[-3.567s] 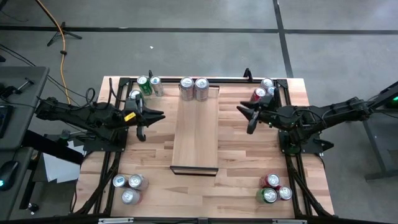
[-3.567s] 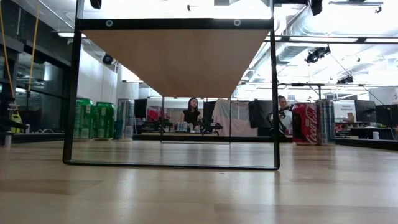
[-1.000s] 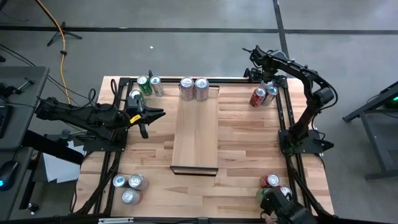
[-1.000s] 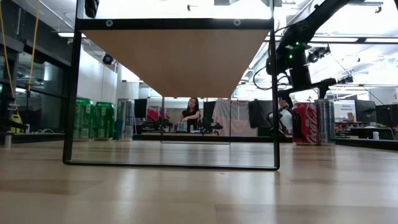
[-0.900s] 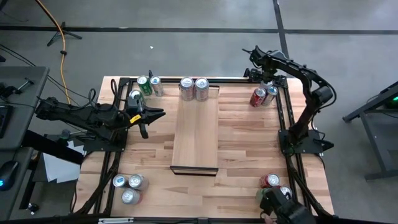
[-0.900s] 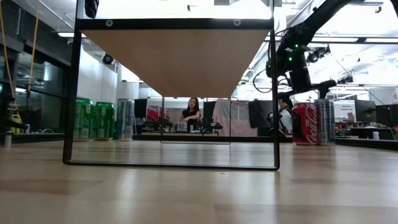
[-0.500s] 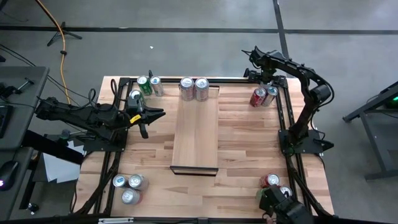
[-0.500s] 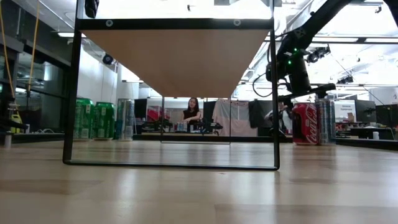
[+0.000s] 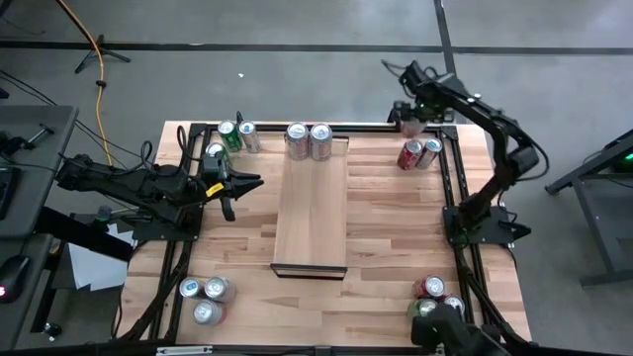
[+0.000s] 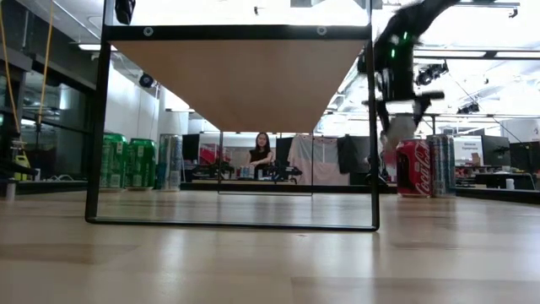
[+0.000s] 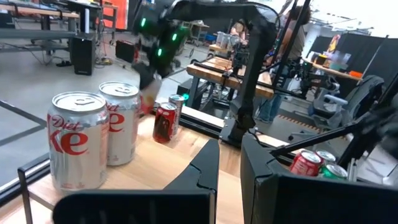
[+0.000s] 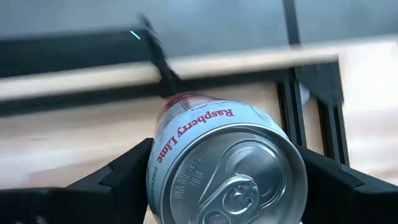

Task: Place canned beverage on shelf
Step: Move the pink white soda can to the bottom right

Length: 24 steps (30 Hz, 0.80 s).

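The pale silver aluminium can lettered "Raspberry Lime" [image 12: 227, 165], with a red band at its far end and a bright pull-tab lid turned toward the wrist camera, is pinched between the two dark fingers of the right gripper [image 9: 412, 123], one finger on each side of its round body. It is clear of the tabletop: in the low view the pale can [image 10: 396, 128] hangs above the level of the red cola can [image 10: 413, 168] and the tall silver can [image 10: 441, 165] standing just below and beside the claw. The right arm reaches up and over from its base, elbow raised, wrist bent downward, so the claw sits over the far right corner of the butcher-block tabletop [image 9: 386, 227], above the black metal frame rail. The shelf, a long narrow board of pale smooth wood with a thin dark lip at each short end [image 9: 312, 203], lies well to the left of that claw, with two silver cans [image 9: 308, 139] at its far end (lettered as diet cola in the left wrist view). The left gripper [image 9: 237, 184] is held high on the other side of the shelf, fingers pressed together, arm stretched nearly flat. Clusters of cans, silver, green and red, occupy the remaining table corners.
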### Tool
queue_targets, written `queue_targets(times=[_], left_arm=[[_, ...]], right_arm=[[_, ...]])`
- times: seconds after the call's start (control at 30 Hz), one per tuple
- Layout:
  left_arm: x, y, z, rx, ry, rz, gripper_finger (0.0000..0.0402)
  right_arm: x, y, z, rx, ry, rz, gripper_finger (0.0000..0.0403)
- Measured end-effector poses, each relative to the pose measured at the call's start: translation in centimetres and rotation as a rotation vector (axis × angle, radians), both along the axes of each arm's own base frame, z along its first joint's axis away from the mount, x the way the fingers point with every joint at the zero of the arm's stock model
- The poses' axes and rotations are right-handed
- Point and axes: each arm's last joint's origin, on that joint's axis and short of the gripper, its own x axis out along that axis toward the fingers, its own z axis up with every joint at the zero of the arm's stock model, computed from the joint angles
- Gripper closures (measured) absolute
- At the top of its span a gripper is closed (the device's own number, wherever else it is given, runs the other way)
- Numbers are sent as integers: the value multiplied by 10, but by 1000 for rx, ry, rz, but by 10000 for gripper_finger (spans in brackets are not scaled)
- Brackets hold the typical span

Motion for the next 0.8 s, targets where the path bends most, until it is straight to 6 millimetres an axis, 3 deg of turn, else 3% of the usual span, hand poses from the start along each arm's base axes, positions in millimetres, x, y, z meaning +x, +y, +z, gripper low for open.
queue_targets(times=[0.23,0.37,0.53,0.8], left_arm=[[0,0,0,7,2,-2,401],[0,0,0,6,3,-15,401],[0,-1,0,4,2,-39,401],[0,-1,0,-96,-27,-36,401]], right_arm=[[12,40,88,-228,-117,214,113],[25,74,120,-271,-144,333,113],[40,112,139,-319,-105,407,113],[59,155,142,-299,-94,625,113]])
